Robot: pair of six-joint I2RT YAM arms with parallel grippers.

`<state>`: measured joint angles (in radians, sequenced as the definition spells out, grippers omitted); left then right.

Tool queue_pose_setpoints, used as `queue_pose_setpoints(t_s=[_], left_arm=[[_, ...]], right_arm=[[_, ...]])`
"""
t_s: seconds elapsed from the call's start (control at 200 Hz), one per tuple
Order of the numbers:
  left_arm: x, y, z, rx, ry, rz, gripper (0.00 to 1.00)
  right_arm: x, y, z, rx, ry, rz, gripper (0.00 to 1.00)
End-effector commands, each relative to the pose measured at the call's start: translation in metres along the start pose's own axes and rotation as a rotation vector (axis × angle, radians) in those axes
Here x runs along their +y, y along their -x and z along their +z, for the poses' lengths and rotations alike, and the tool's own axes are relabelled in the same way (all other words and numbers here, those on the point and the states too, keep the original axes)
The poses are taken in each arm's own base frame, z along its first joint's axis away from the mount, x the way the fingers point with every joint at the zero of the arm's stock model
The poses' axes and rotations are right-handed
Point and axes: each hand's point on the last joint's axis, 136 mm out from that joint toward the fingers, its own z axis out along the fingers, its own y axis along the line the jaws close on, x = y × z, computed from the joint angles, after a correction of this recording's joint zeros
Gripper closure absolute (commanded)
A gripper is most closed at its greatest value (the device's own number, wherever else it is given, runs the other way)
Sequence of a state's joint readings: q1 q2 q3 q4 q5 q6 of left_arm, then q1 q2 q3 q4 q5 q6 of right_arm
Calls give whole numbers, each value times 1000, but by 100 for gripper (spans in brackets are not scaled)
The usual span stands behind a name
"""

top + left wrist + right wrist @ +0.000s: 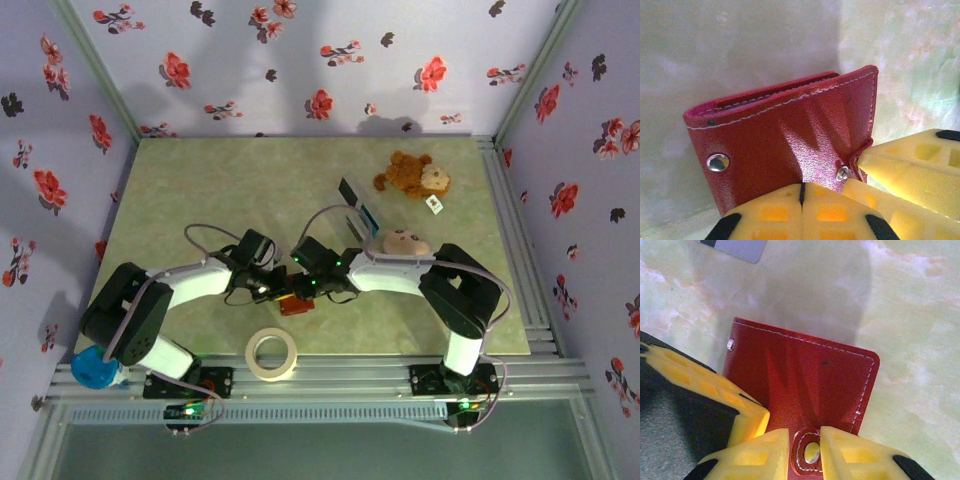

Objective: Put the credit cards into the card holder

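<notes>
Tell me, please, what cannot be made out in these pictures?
- Red wallet pockets: left wrist view, hidden by its folded cover.
- Whether the left gripper pinches the wallet: its shut fingertips hide the contact.
- Grey card: right wrist view, cut off by the top edge.
- Cards at the clear stand: top view, too small to count.

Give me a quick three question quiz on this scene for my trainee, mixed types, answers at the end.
1. True or false: the left gripper has its jaws open.
2. What sits between the fingers of the right gripper? A) a card B) the snap tab of the wallet C) a bear
3. Which ring-shaped thing lies at the near edge of the table?
Key: 1 false, they are shut; 2 B; 3 the tape roll.
</notes>
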<state>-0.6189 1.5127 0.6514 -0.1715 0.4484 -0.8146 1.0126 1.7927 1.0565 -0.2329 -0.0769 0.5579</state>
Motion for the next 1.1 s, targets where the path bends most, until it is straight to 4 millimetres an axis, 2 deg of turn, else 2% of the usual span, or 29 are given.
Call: queue_pose_setpoints(t_s=[0.0, 0.13, 0.215, 0.535, 0.79, 1.095], left_arm=[[39, -27, 17, 90, 127, -61, 100], [39, -27, 18, 91, 127, -62, 100], [39, -27, 18, 93, 127, -62, 100], [37, -26, 18, 96, 124, -60, 100], [36, -26, 19, 99, 120, -63, 100], [22, -26, 31, 97, -5, -149, 100]], right_arm=[[6, 3, -3, -25, 19, -2, 80], [7, 3, -4, -25, 24, -3, 89], [9, 3, -4, -25, 34, -5, 100], [7, 0, 2, -17, 31, -4, 100], [6, 9, -4, -81, 32, -29, 100], [-1, 7, -9, -170, 46, -65, 100]])
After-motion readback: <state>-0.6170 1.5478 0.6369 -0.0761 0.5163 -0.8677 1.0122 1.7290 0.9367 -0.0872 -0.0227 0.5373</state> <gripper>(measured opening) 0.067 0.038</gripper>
